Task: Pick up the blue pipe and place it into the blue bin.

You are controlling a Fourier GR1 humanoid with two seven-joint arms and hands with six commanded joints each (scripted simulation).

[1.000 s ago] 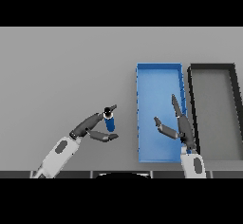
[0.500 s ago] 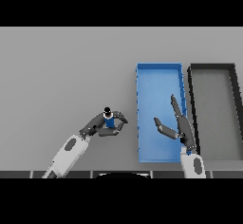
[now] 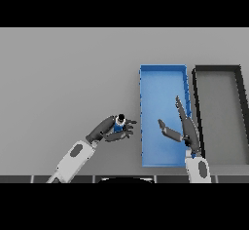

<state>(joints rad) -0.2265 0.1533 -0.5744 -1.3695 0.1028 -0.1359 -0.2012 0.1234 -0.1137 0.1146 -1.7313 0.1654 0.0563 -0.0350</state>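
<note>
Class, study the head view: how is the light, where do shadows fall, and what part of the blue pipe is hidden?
Head view: light is even and soft, no glare on the grey table; only faint shading inside the blue bin walls and the dark bin; only the lower part of the blue pipe is covered by the left hand; the right hand shows clearly.

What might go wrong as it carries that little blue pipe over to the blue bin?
The left hand has only a partial hold on the blue pipe, so it might slip out onto the table. The right hand hangs open over the blue bin, so the two hands could bump.
</note>
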